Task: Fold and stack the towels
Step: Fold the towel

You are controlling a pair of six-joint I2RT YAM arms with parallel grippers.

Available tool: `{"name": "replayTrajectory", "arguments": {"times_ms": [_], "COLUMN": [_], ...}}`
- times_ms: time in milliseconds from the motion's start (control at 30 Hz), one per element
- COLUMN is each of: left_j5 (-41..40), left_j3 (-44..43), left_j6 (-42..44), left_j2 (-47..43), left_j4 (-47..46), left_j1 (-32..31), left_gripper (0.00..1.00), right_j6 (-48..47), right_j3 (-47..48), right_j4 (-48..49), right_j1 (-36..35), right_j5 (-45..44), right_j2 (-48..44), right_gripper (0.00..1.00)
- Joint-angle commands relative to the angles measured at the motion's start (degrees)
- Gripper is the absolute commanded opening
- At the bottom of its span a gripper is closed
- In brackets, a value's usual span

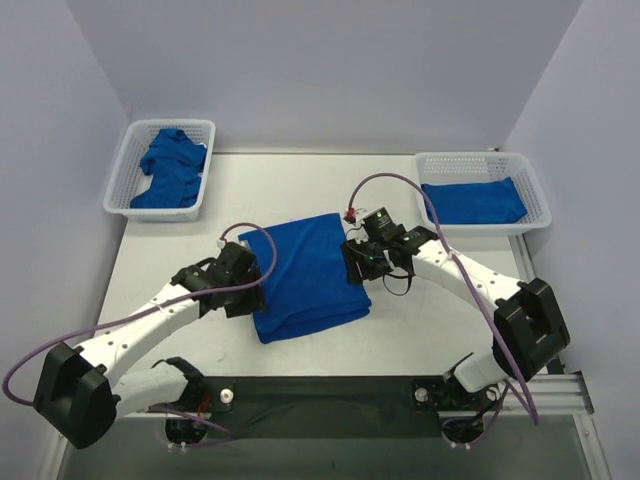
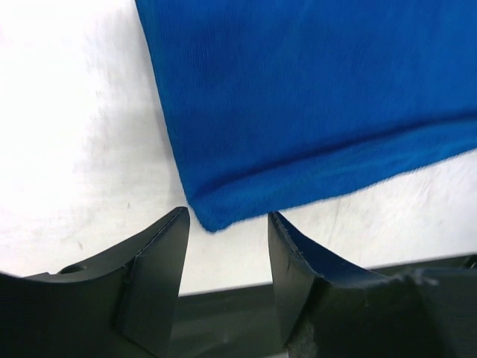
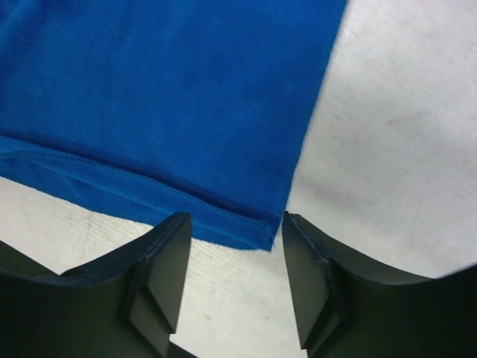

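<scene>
A white table (image 1: 300,185) fills the middle of the scene, its top matte and flat. Seen close from the wrist cameras, the surface carries a few small dark specks and faint scuffs. Three plain walls close it in: a back wall (image 1: 320,70), a left wall (image 1: 50,140) and a right wall (image 1: 600,110), all a pale lavender-grey with no marks or openings. They meet in straight vertical corners behind the table's far edge. Along the near edge runs a black base plate (image 1: 320,395), and a grooved metal rail (image 1: 575,390) follows the table's right side. The light is even and soft, casting only weak, blurred shadows on the tabletop.
</scene>
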State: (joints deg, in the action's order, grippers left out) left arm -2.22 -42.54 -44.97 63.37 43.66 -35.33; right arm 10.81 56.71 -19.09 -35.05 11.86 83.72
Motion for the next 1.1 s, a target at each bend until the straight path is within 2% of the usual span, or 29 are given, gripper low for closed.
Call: {"name": "replayTrajectory", "arguments": {"times_ms": [0,133,233,333,633,867,1067], "left_j5": [-5.7,-3.8,-2.5,-1.6,0.1,1.0,3.6], "left_j3": [-2.4,-4.1,-6.1,-11.0,-23.4,-34.6,-44.8], "left_j6": [-1.0,1.9,6.4,9.4,14.9,17.5,19.3], "left_j2": [2.7,9.8,16.1,23.1,39.7,50.9,56.2], "left_j4": [-9.0,-15.9,-21.9,-22.8,-24.0,-23.3,-21.9], "left_j1": [1.7,8.5,10.8,12.0,15.9,16.6,17.1], "left_gripper": [0.56,0.45,0.41,0.4,0.4,0.41,0.52], "right_j6": [-1.9,-2.2,-1.3,-0.2,3.7,6.4,5.6], "right_j3": [3.6,7.0,9.6,11.1,15.1,19.2,23.0], "right_j4": [2.1,4.1,6.0,7.8,9.4,9.4,8.8], "right_j1": [-1.0,-1.5,-1.7,-1.7,0.9,6.3,8.3], "right_j5": [0.5,0.4,0.7,0.2,0.4,0.8,1.4], "right_j2": [2.9,8.2,12.3,16.0,26.0,31.8,31.1], "right_gripper": [0.5,0.4,0.31,0.26,0.25,0.26,0.31]}}
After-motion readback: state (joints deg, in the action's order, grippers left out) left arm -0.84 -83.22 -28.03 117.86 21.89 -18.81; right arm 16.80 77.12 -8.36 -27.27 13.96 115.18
